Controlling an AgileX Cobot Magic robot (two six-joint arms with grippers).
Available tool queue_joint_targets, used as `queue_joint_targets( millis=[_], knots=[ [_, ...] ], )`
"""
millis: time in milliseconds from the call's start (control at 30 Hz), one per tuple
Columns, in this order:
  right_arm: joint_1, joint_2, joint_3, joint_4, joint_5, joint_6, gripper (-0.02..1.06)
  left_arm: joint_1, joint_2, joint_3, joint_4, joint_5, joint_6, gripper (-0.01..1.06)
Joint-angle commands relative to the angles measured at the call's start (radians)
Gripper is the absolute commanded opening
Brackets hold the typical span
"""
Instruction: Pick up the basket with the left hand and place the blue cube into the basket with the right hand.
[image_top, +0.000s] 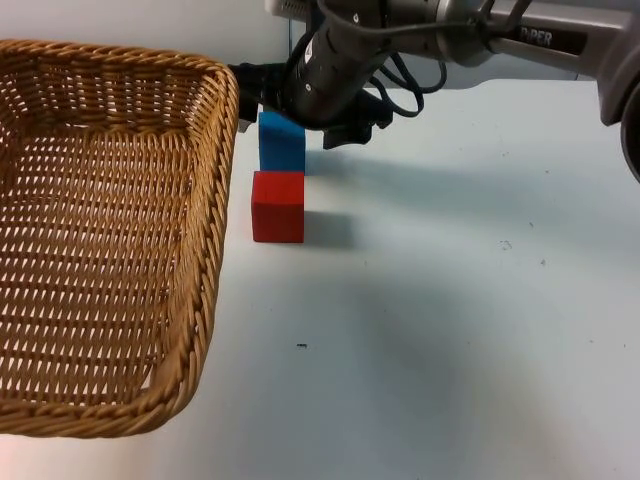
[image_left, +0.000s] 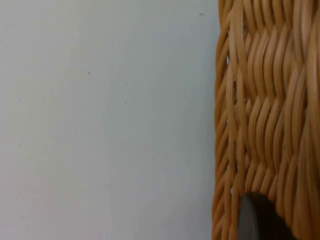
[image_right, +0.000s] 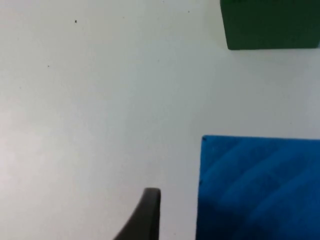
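Note:
The wicker basket (image_top: 215, 150) looms large at the left of the top view, raised off the table. In the left wrist view a black fingertip (image_left: 252, 220) of my left gripper presses on the basket's woven wall (image_left: 265, 100), so that gripper is shut on the basket. The blue cube (image_top: 281, 140) stands on the table just right of the basket's far corner. My right gripper (image_top: 292, 112) hangs low over it, open. In the right wrist view one fingertip (image_right: 150, 207) stands a small gap away from the side of the blue cube (image_right: 260, 190).
A red cube (image_top: 278, 206) sits directly in front of the blue one, touching or nearly touching it. A green cube (image_right: 270, 25) lies beyond the blue cube in the right wrist view. White table stretches to the right and front.

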Motion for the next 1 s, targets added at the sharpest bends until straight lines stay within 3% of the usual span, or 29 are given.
queue_joint_targets(
  millis=[0,467,600,767,900,967],
  knots=[
    [0.000,-0.001,-0.006,-0.003,-0.011,0.004,0.88,0.000,-0.003,-0.006,-0.034,0.010,-0.001,0.00],
    [0.000,0.021,-0.004,-0.003,-0.009,-0.005,0.82,0.000,-0.003,-0.006,-0.033,0.010,-0.001,0.00],
    [0.000,0.021,-0.004,-0.003,-0.046,-0.005,0.70,0.000,-0.003,-0.006,-0.033,0.007,-0.001,0.00],
    [0.000,0.021,-0.004,-0.003,-0.051,-0.005,0.68,0.000,-0.003,-0.006,-0.033,0.003,-0.001,0.00],
    [0.000,0.021,-0.004,-0.003,-0.051,-0.005,0.48,0.000,-0.003,-0.006,-0.033,-0.001,-0.001,0.00],
    [0.000,0.021,-0.004,-0.003,-0.053,-0.005,0.43,0.000,-0.003,-0.006,-0.033,-0.001,-0.001,0.00]
  ],
)
